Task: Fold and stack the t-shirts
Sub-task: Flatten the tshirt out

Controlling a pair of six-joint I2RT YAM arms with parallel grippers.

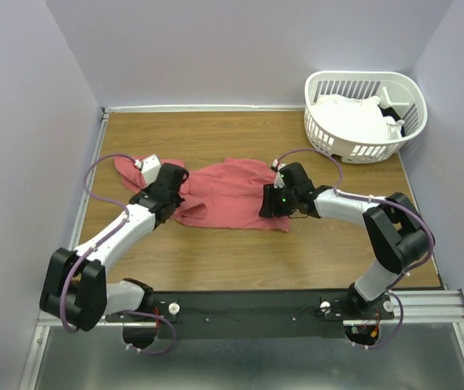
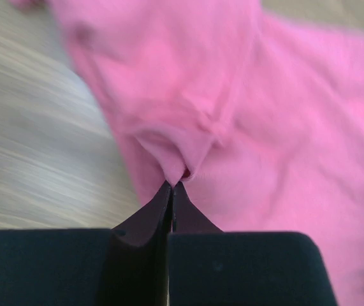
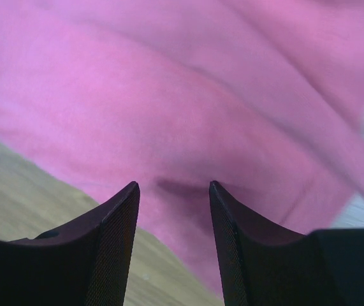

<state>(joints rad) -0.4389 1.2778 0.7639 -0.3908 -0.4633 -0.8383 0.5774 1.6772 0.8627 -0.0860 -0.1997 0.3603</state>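
The coral-red t-shirt (image 1: 230, 193) lies crumpled across the middle of the wooden table (image 1: 215, 260). My left gripper (image 1: 169, 188) sits at its left part and is shut on a pinch of the red fabric (image 2: 188, 150). My right gripper (image 1: 271, 201) is open at the shirt's right part, fingers (image 3: 121, 217) down on the cloth (image 3: 182, 121) with nothing between them. White t-shirts (image 1: 353, 120) lie heaped in the basket at the back right.
A white slatted laundry basket (image 1: 366, 151) stands at the table's back right corner. Lilac walls close in the back and both sides. A metal rail (image 1: 427, 305) runs along the near edge.
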